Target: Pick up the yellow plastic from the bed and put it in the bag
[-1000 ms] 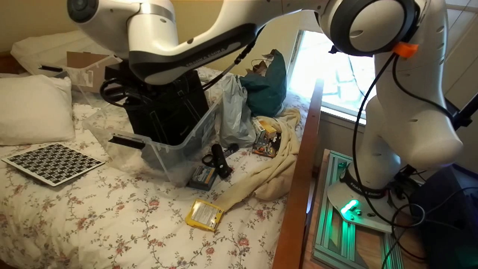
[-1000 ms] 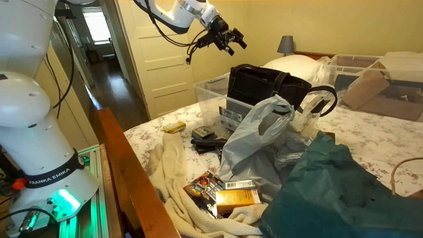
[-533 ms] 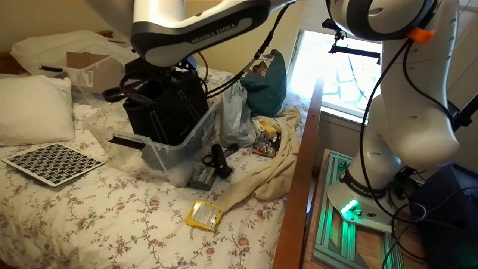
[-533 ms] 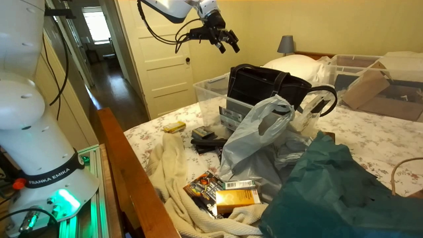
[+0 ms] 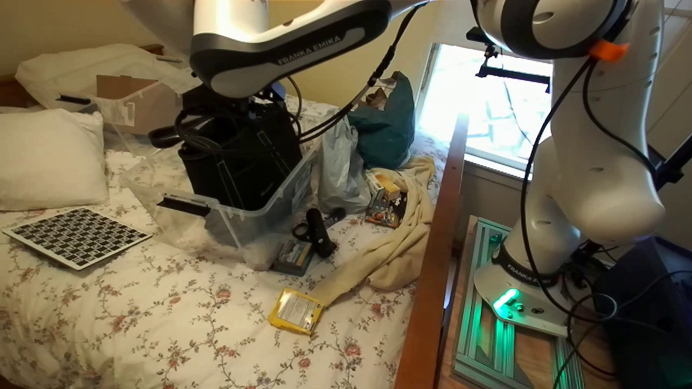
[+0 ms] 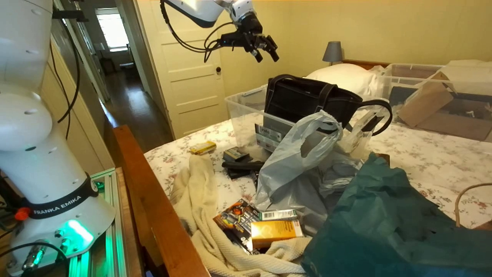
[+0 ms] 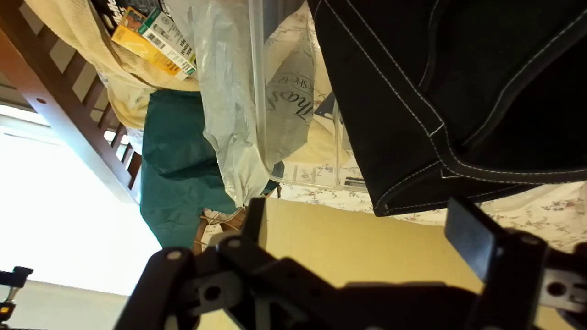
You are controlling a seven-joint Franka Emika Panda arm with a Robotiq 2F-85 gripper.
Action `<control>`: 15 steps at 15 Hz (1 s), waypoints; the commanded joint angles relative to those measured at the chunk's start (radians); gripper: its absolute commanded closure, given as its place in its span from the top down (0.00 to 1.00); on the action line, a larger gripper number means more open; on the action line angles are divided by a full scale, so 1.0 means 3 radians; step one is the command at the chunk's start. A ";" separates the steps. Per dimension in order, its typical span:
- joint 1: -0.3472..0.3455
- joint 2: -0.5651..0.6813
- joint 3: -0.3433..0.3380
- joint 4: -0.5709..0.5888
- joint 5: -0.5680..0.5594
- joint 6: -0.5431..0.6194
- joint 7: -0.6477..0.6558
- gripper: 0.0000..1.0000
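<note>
On the flowered bed (image 5: pixel 135 313), the yellow plastic (image 5: pixel 295 312) lies flat by the end of the cream cloth; an exterior view from the far side also shows this yellow plastic (image 6: pixel 203 147). The black bag (image 6: pixel 307 100) stands in a clear plastic bin, its handles looped outward. Above the bag, in the air, is my gripper (image 6: pixel 266 59), fingers spread with nothing between them. The wrist view shows the open gripper (image 7: pixel 355 206) with the black bag (image 7: pixel 367 91) beyond it; the yellow plastic is outside that view. Against the bag, the fingers are hard to make out in an exterior view.
The clear bin (image 5: pixel 254 213) surrounds the bag's lower part. Beside it are a grey plastic bag (image 6: pixel 296 173), a green bag (image 6: pixel 384 223), small boxes (image 6: pixel 276 232) and a black flashlight (image 5: pixel 320 232). A checkered board (image 5: pixel 78 236) lies near the pillow (image 5: pixel 51 159). A wooden rail (image 5: pixel 438 259) edges the bed.
Over the first half second the arm shifted and the gripper turned to point more downward, still above the bag. Since then it has held still. The yellow plastic has not moved.
</note>
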 commanded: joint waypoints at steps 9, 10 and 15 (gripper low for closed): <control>-0.0055 -0.0436 0.0289 -0.0464 -0.0126 0.0379 -0.0716 1.00; -0.0084 -0.0501 0.0328 -0.0522 -0.0034 0.0406 -0.0801 1.00; -0.0187 -0.0748 0.0443 -0.0786 0.0405 0.0667 -0.1375 1.00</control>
